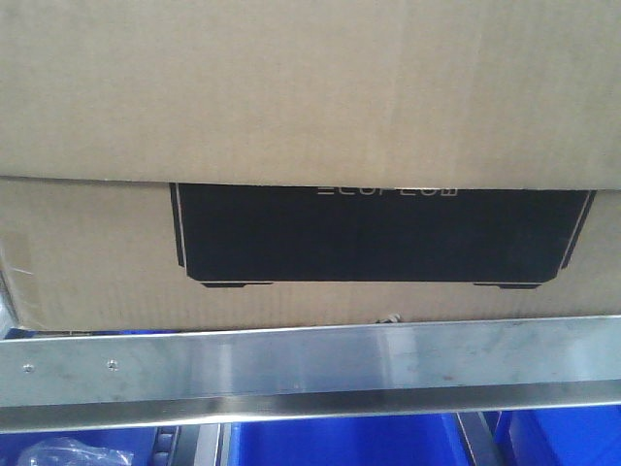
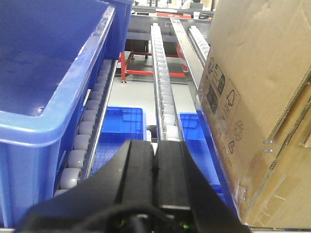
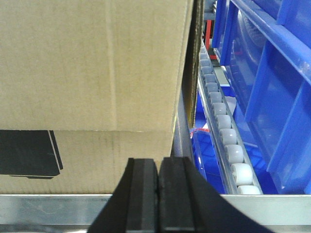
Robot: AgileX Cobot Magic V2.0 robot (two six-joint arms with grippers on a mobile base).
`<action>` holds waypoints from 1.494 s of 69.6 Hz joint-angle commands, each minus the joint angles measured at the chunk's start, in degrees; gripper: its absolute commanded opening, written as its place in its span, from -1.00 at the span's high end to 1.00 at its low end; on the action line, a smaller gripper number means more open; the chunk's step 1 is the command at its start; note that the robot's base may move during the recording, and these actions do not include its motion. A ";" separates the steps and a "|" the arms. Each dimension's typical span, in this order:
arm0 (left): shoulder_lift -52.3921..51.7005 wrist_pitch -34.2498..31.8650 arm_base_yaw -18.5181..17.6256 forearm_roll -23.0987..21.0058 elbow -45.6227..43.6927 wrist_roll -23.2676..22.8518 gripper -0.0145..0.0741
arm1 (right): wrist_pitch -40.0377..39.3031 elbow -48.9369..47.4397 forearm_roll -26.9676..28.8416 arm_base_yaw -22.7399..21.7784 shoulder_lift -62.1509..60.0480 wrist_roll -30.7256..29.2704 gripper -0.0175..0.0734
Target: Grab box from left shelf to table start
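Box (image 1: 310,107) is large, stiff corrugated card, and probably heavy: press in on opposite side faces. Left gripper (image 2: 155,146), left of box, and right gripper (image 3: 159,164), below box's right corner, both have fingers together and hold nothing.

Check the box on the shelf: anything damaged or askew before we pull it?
Yes. A loose flap hangs down over the front of the box, cutting across the ECOFLOW lettering. In the left wrist view, its lower corner looks crumpled.
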 commanded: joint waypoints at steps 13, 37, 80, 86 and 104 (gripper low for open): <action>-0.73 -4.61 0.12 0.00 -0.21 0.03 0.90 | -5.20 -0.99 -0.29 -0.10 -0.53 -0.20 0.49; -0.73 -11.37 0.12 -4.34 -0.21 0.03 0.90 | -5.20 -0.99 -0.29 -0.10 -0.53 -0.20 0.49; 17.23 11.41 0.12 -3.18 -35.07 0.03 0.44 | -5.62 -0.99 -0.29 -0.10 -0.53 -0.20 0.49; 21.84 14.81 0.12 -3.95 -39.06 0.03 0.01 | -5.62 -0.99 -0.29 -0.10 -0.53 -0.20 0.49; 38.45 31.13 -0.81 -11.42 -54.77 0.25 -0.33 | -5.62 -0.99 -0.29 -0.10 -0.53 -0.20 0.49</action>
